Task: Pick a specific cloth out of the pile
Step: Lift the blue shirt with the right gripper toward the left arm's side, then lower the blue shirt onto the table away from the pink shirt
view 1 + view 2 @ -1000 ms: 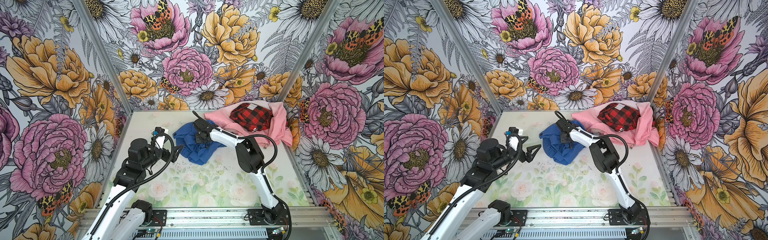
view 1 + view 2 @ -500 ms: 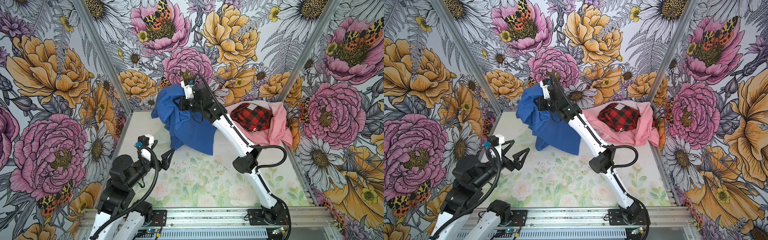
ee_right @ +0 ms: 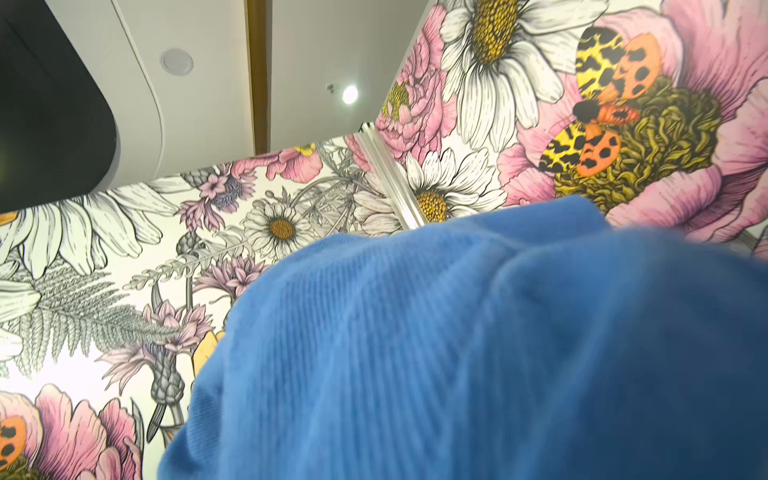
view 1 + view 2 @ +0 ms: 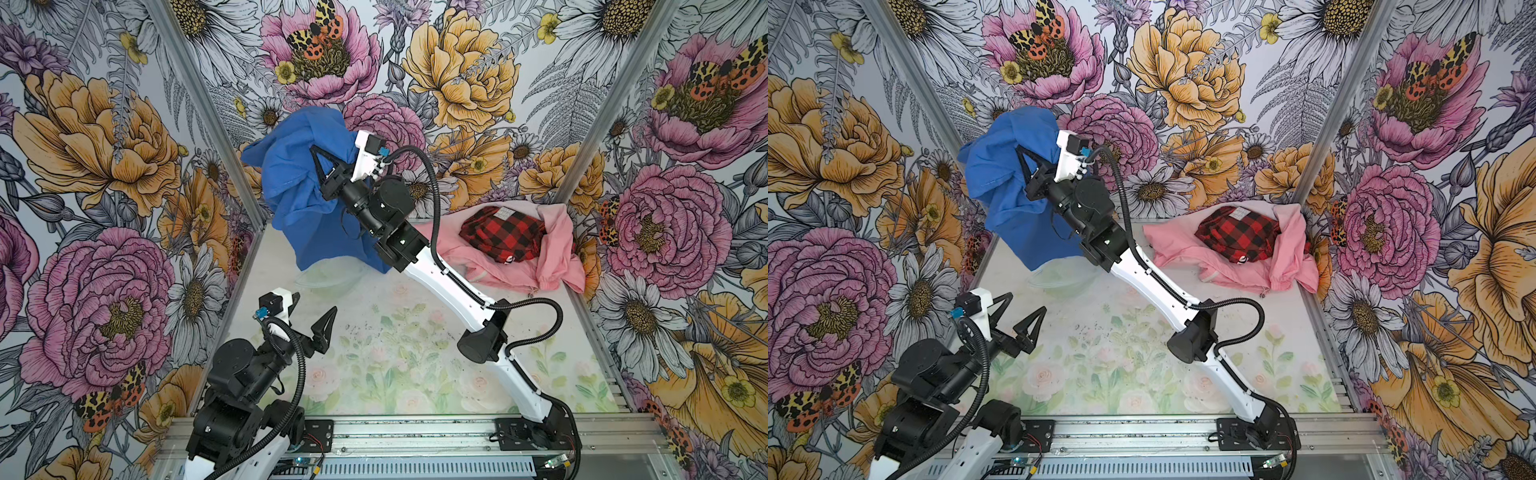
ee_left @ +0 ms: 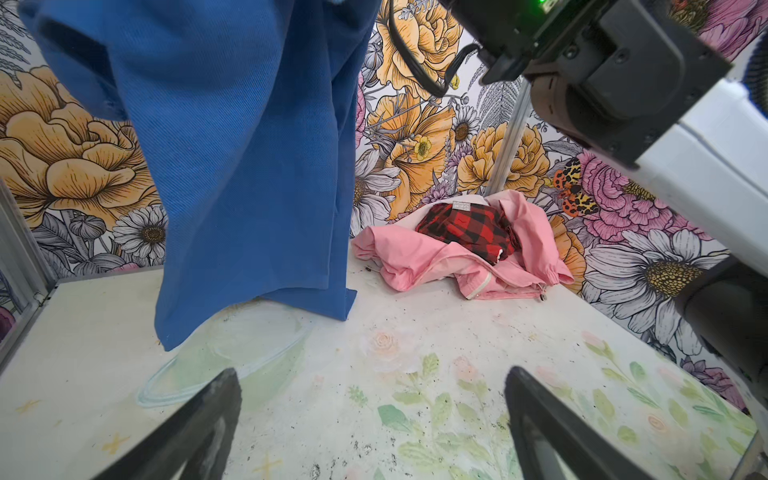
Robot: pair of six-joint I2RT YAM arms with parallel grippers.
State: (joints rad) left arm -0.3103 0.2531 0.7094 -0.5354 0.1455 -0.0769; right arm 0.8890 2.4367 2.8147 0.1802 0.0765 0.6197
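Note:
The blue cloth (image 4: 299, 195) (image 4: 1009, 195) hangs high at the back left, away from the pile. My right gripper (image 4: 318, 156) (image 4: 1023, 156) is shut on its upper part, and one black finger shows against the fabric. In the right wrist view the cloth (image 3: 457, 353) covers the fingers. In the left wrist view the cloth (image 5: 249, 166) drapes down with its hem close over the table. The pile is the pink garment (image 4: 552, 249) (image 4: 1287, 257) (image 5: 407, 257) with the red-and-black plaid cloth (image 4: 503, 232) (image 4: 1237, 232) (image 5: 465, 226) on it, at the back right. My left gripper (image 4: 316, 303) (image 4: 1027, 302) (image 5: 372, 374) is open and empty at the front left.
A pale round shape is part of the table's pattern under the hanging cloth. Flowered walls with metal corner posts (image 4: 594, 124) close in the table. A metal rail (image 4: 415, 432) runs along the front edge, where both arm bases sit.
My right arm has lifted the blue cloth off the table, up and towards the back left. My left arm has drawn back towards the front left, still open.

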